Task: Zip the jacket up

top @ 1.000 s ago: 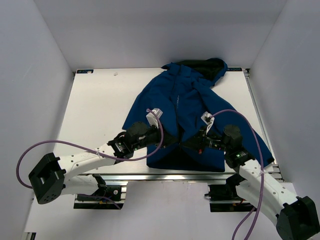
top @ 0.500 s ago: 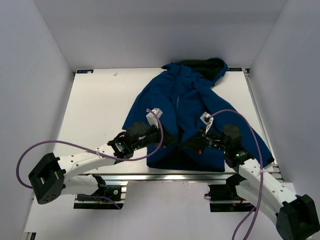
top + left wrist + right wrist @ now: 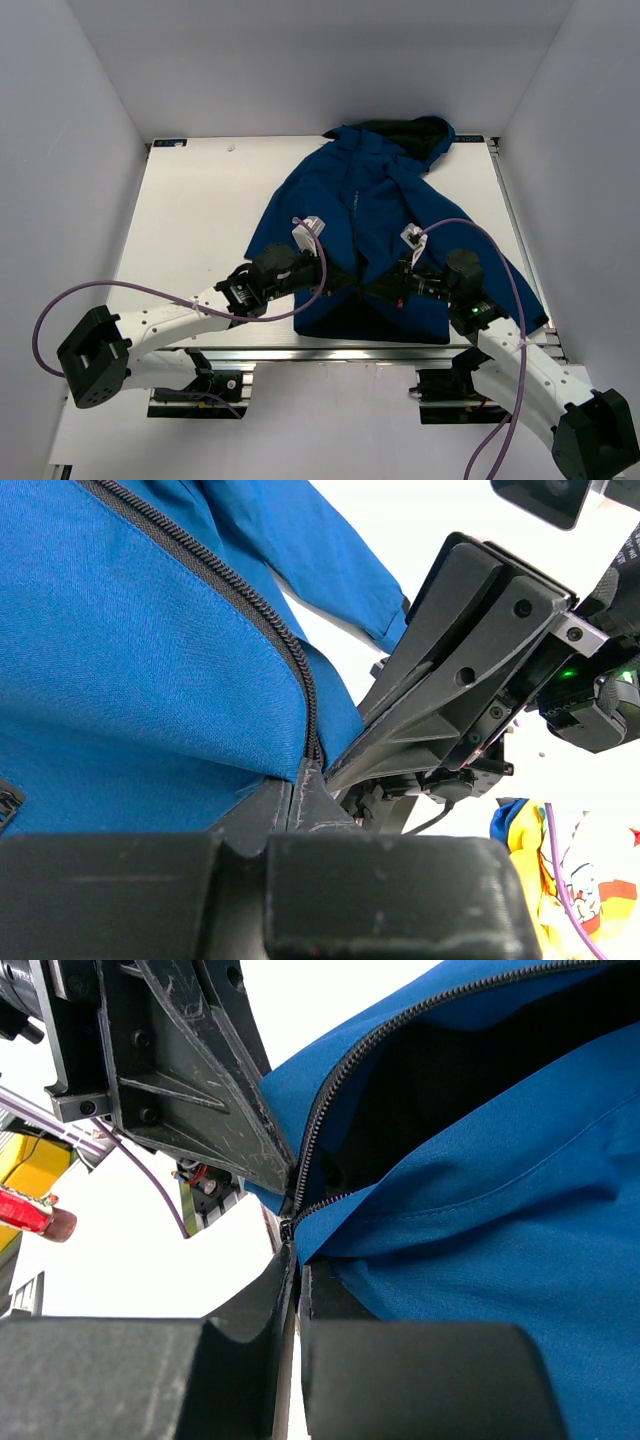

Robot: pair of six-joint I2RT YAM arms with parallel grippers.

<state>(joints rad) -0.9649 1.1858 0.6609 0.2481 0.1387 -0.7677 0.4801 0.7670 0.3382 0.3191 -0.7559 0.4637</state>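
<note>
Left gripper (image 3: 347, 284) and right gripper (image 3: 378, 288) meet tip to tip at the near hem of the jacket (image 3: 380, 190), each pressed shut on a pinch of blue fabric.
I hold the two front edges together at the foot of the zipper (image 3: 250, 605), I judge so that its ends can be mated before anything slides up. The teeth above my fingers run apart, so the front is not yet closed. The jacket lies spread on the table (image 3: 200, 200), hood at the far edge. No container shows; the only hollow is the gaping front, with black lining (image 3: 440, 1070) inside.
</note>
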